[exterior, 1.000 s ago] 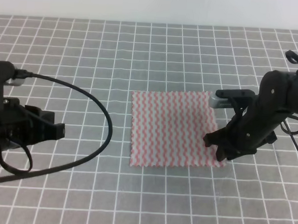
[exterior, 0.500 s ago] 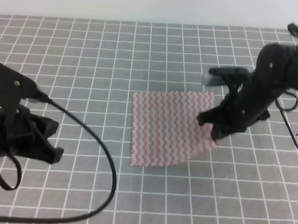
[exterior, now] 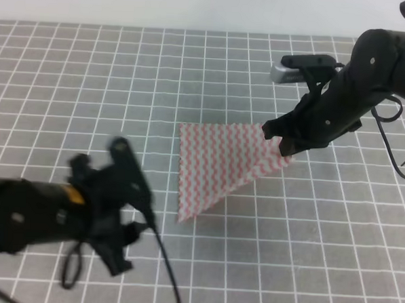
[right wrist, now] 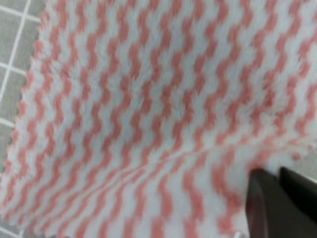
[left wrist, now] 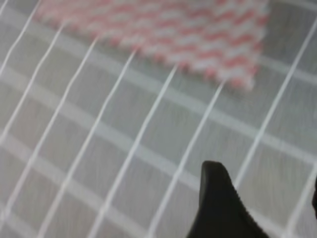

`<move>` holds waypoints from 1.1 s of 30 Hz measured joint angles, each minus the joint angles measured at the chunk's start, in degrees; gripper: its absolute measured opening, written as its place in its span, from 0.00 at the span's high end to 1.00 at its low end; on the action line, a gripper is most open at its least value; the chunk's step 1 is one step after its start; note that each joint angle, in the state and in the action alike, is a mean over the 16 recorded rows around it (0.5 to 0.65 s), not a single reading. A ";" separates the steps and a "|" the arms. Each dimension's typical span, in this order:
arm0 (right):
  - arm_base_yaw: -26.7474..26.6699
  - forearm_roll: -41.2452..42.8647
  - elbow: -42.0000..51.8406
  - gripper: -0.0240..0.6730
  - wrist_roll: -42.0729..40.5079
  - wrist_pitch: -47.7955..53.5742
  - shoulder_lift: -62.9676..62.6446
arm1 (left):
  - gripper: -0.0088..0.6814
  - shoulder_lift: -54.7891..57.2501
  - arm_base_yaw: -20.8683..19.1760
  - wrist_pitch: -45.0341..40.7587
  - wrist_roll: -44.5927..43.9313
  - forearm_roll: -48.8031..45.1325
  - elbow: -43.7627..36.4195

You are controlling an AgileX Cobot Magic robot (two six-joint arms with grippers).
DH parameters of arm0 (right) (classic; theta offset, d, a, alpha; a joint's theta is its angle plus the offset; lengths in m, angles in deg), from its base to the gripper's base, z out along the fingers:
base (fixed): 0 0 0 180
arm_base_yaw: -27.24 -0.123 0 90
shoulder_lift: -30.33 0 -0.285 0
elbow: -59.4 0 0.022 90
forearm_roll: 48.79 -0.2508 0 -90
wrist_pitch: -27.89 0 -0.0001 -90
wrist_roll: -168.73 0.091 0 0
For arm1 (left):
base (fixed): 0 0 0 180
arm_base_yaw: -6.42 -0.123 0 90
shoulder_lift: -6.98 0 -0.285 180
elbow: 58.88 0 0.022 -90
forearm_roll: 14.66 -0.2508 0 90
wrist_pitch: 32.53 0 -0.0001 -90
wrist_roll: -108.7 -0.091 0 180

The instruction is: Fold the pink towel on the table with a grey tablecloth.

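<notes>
Reaching in from the 8 o'clock side of the high view, the left gripper (exterior: 119,245) hangs low over the worktop (exterior: 90,84) just short of the pink towel's (exterior: 219,159) near-left corner; its own camera shows only one dark finger (left wrist: 218,208) over bare grid with the striped corner (left wrist: 237,74) up at 1 o'clock, so whether its jaws are parted or closed cannot be told (the view is blurred besides). The towel lies at the middle of the worktop, its left edge flat while its right part is lifted, so it reads as a triangle from above. At 2 o'clock the right gripper (exterior: 279,143) has its jaws clenched on the raised right corner, the cloth creasing towards its finger (right wrist: 267,203). The first fold looks under way: next, the left gripper probably needs to take the near-left corner while the right one holds its corner near the far side, for a near-to-far fold.
</notes>
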 joint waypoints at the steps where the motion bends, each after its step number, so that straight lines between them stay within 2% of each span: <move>1: 0.00 -0.04 -0.15 0.99 -0.18 -0.12 0.00 | 0.45 1.27 1.14 1.04 -0.87 -0.01 0.16; 7: 0.00 -0.22 -0.46 0.99 -0.98 -0.80 0.00 | 0.45 8.33 6.62 6.17 -3.93 -0.03 2.39; 11: 0.00 -0.31 -0.50 0.99 -1.42 -1.23 -0.08 | 0.45 12.25 8.44 7.97 -4.70 -0.03 5.13; 26: 0.00 -0.36 -0.51 0.99 -2.60 -2.84 0.08 | 0.46 22.22 9.63 5.75 -5.47 -0.32 14.74; 30: -0.01 -0.36 -0.51 0.99 -2.92 -3.23 0.16 | 0.50 23.70 9.63 6.62 -5.50 -0.45 15.46; 33: -0.01 -0.36 -0.51 0.99 -3.09 -3.52 0.16 | 0.59 24.20 9.63 7.84 -5.43 -0.56 15.77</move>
